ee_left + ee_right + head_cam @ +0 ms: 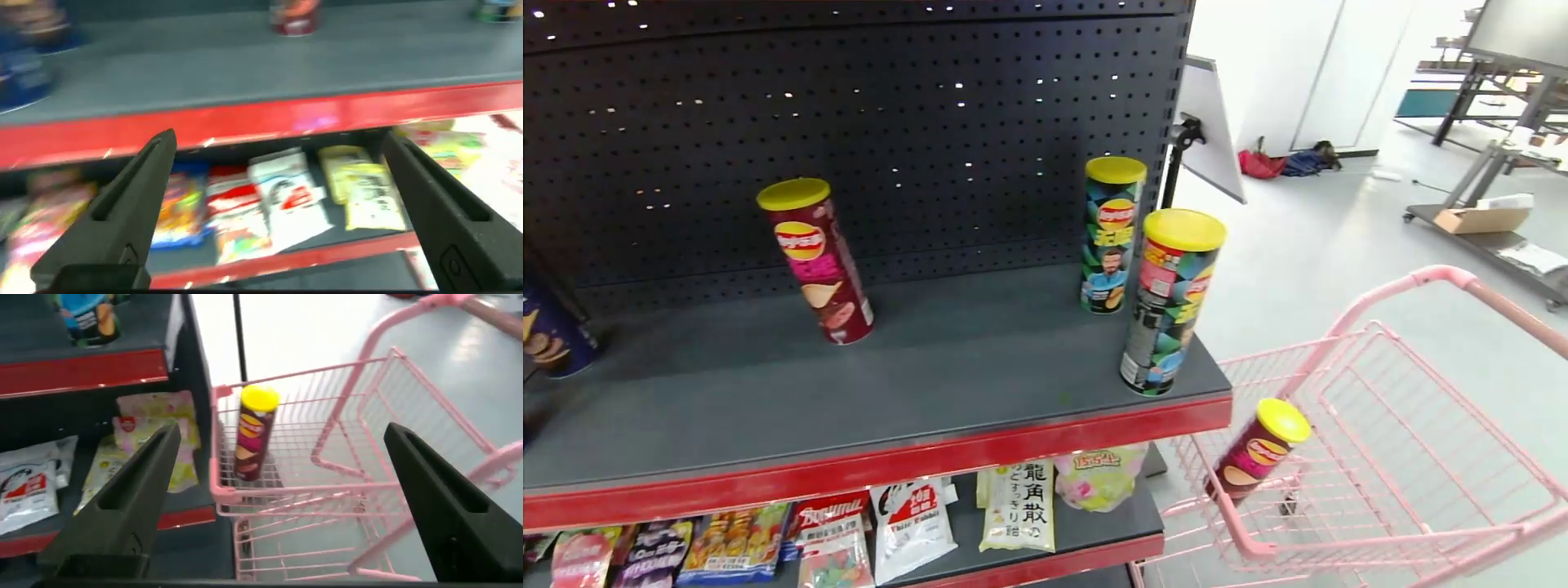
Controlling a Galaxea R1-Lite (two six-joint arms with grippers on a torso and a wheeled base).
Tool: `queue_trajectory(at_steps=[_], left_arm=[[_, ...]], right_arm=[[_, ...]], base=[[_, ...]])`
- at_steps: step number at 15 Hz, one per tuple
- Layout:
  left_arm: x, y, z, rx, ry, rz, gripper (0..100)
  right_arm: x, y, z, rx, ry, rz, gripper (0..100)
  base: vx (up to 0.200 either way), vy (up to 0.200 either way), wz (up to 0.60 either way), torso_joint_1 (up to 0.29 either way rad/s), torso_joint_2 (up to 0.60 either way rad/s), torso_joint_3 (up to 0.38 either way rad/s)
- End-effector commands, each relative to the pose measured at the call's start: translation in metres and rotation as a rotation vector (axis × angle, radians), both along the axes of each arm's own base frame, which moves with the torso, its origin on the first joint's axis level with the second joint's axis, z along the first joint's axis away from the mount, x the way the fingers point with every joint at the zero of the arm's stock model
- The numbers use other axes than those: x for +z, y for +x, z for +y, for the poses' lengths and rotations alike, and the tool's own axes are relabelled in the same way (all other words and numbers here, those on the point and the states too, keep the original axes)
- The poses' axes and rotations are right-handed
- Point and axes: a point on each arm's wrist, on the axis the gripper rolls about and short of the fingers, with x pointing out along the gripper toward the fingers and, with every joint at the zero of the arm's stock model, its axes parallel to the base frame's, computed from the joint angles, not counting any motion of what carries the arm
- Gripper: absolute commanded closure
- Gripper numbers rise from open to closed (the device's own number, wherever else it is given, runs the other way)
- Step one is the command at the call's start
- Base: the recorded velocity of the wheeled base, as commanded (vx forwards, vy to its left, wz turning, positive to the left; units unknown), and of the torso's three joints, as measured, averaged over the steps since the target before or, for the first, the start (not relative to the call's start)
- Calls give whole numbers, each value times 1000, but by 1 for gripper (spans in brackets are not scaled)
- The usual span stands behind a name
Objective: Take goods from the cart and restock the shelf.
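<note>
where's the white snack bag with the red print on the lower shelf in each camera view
Head view: white snack bag on the lower shelf, beside the pale yellow bag.
Left wrist view: white snack bag below the red shelf edge, next to the pale yellow bag.
Right wrist view: white snack bag at the picture's edge, partly cut off.
Shared landmark: red shelf edge just above it.

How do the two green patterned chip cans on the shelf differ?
The rear green can stands back by the pegboard; the front green can stands at the front edge of the shelf. The rear green can shows its logo side, the front green can mostly its fine-print panel. Both are upright with yellow lids.
</note>
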Motion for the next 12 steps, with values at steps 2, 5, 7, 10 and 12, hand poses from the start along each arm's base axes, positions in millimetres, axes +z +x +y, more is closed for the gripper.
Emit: queue_trajectory(at_steps=[2, 5, 7, 10, 12], left_arm=[[0, 0, 0, 1, 0, 1, 0], [0, 0, 0, -1, 0, 1, 0], [0, 0, 0, 1, 0, 1, 0], [0, 0, 0, 1, 0, 1, 0], [0, 0, 0, 1, -2, 1, 0]], right_arm=[[0, 0, 0, 0, 0, 0, 0], [0, 0, 0, 0, 0, 0, 0], [0, 0, 0, 0, 0, 0, 0], [0, 0, 0, -1, 2, 0, 0], [0, 0, 0, -1, 2, 0, 0]], base=[[0, 0, -600, 2, 0, 2], [0, 0, 0, 0, 0, 0], [0, 0, 0, 0, 0, 0], [0, 0, 0, -14, 25, 20], [0, 0, 0, -122, 317, 171]])
